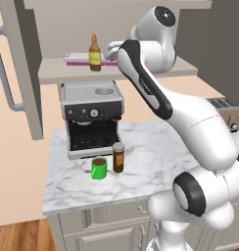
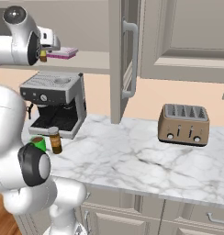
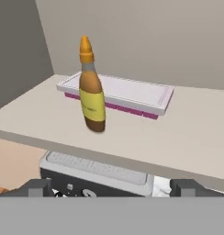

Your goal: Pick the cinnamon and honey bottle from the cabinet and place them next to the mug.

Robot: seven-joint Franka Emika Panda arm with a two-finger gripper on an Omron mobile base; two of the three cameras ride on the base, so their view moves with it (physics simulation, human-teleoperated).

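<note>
The honey bottle, amber with an orange pointed cap and yellow label, stands upright on the cabinet shelf, in front of a flat pink-and-white box. My gripper is open and empty, short of the bottle and a little to its right; it hovers at shelf height. The dark brown cinnamon jar stands on the marble counter, close beside the green mug. From the right, the cinnamon and mug sit by the arm's base.
A silver coffee machine stands under the shelf, just behind the mug. The cabinet door hangs open at the left with its long bar handle. A toaster sits far right on the counter.
</note>
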